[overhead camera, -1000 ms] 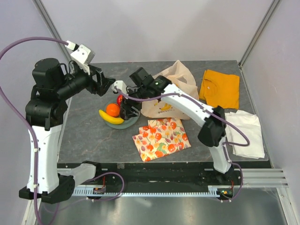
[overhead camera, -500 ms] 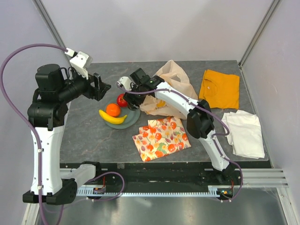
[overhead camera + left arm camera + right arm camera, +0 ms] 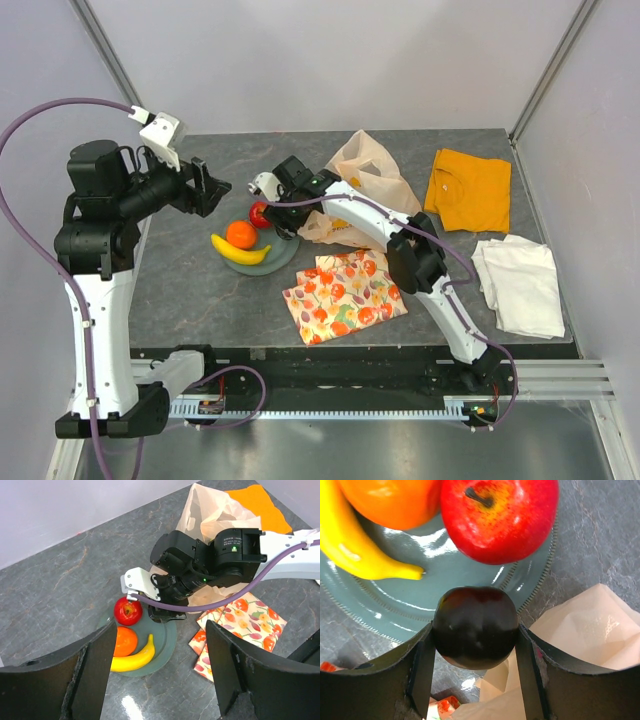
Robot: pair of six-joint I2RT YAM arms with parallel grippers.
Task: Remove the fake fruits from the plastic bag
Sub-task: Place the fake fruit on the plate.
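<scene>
My right gripper (image 3: 475,632) is shut on a glossy dark purple round fruit (image 3: 475,625), held just above the back right rim of a teal plate (image 3: 420,605). A red apple (image 3: 500,517), an orange (image 3: 390,500) and a yellow banana (image 3: 355,550) lie on that plate. The cream plastic bag (image 3: 365,190) lies crumpled behind the right gripper (image 3: 284,230); its inside is hidden. My left gripper (image 3: 210,186) is open and empty, raised to the left of the plate (image 3: 272,262). Through its fingers (image 3: 240,670) I see the apple (image 3: 128,611), orange (image 3: 125,641) and banana (image 3: 135,657).
A flat cloth printed with red-orange fruits (image 3: 345,295) lies right of the plate. An orange cloth (image 3: 468,190) lies at the back right. A folded white cloth (image 3: 520,285) lies at the right edge. The right arm's forearm (image 3: 360,215) spans above the bag.
The right arm's elbow has swung left towards the plate and its wrist has turned, with the gripper staying over the plate's rim. The left gripper has drawn back to the left.
</scene>
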